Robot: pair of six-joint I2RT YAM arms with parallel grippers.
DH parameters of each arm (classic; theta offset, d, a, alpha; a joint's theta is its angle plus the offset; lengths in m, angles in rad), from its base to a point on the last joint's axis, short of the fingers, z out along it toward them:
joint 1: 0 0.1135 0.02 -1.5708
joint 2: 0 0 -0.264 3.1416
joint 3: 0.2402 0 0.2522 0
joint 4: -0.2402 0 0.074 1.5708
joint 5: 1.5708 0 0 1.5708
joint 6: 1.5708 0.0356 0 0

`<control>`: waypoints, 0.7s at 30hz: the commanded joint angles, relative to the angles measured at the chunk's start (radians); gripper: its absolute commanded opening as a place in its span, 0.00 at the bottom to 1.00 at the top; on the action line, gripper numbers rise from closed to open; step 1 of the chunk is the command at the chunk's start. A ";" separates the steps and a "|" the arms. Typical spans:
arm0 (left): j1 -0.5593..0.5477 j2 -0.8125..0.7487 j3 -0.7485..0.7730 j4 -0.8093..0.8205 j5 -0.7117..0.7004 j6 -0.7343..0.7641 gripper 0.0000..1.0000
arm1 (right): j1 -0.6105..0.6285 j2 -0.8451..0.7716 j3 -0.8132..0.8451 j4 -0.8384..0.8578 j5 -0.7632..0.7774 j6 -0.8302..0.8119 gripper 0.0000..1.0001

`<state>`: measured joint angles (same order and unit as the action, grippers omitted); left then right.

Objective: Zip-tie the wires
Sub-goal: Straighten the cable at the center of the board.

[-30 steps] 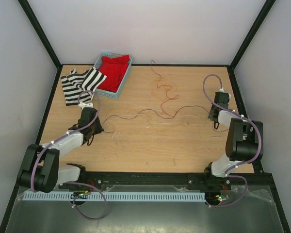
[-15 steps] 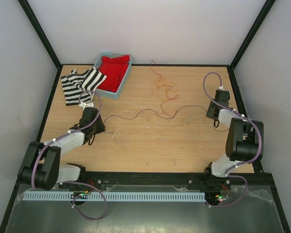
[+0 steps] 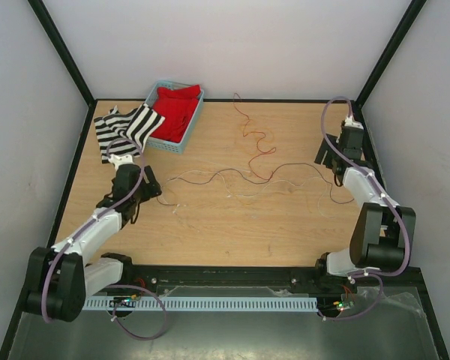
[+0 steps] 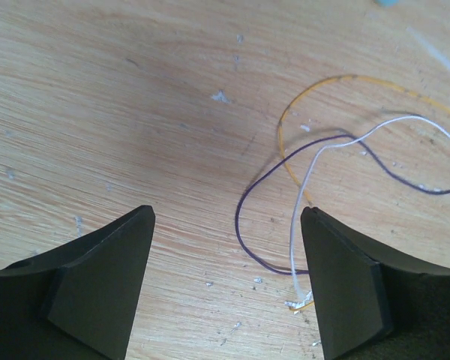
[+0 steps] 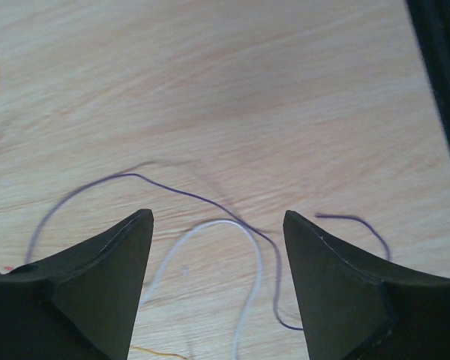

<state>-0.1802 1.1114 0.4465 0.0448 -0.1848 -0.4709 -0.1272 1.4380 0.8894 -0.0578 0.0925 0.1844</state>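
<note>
The wires (image 3: 232, 172) lie loose across the middle of the wooden table: dark and pale strands running left to right, and a red one (image 3: 256, 139) curling toward the back. My left gripper (image 3: 153, 188) hangs open over their left ends. In its wrist view the gripper (image 4: 226, 225) has a dark strand (image 4: 244, 225), a white strand (image 4: 304, 217) and an orange loop (image 4: 285, 127) on the table beside its right finger. My right gripper (image 3: 327, 159) is open above the right ends. Below that gripper (image 5: 217, 221) lie a dark strand (image 5: 195, 196) and a white loop (image 5: 210, 225). Neither holds anything.
A blue basket (image 3: 159, 138) with a red cloth stands at the back left, and a black-and-white striped cloth (image 3: 124, 127) lies beside it. The table's black frame (image 5: 442, 75) runs close to the right gripper. A white slotted duct (image 3: 210, 304) lies along the front rail.
Both grippers have gone from shut to open and let go of the wire ends. The left arm has drawn back and left, the right arm toward the far right corner.
</note>
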 commanded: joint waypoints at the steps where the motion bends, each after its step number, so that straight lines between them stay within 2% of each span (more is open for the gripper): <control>1: 0.024 -0.073 0.065 -0.029 -0.025 0.015 0.85 | 0.071 -0.022 0.035 0.050 -0.112 0.054 0.82; 5: 0.049 -0.107 0.162 -0.043 0.001 0.036 0.99 | 0.165 0.024 0.087 0.108 -0.125 0.092 0.87; 13: 0.086 -0.159 0.306 -0.045 0.176 0.056 0.99 | 0.252 0.243 0.313 0.103 -0.156 0.126 0.86; 21: 0.086 -0.176 0.310 -0.045 0.277 0.052 0.99 | 0.345 0.436 0.492 0.057 -0.150 0.109 0.79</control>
<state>-0.0994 0.9466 0.7406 0.0010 0.0292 -0.4297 0.1768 1.8168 1.3045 0.0219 -0.0467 0.2916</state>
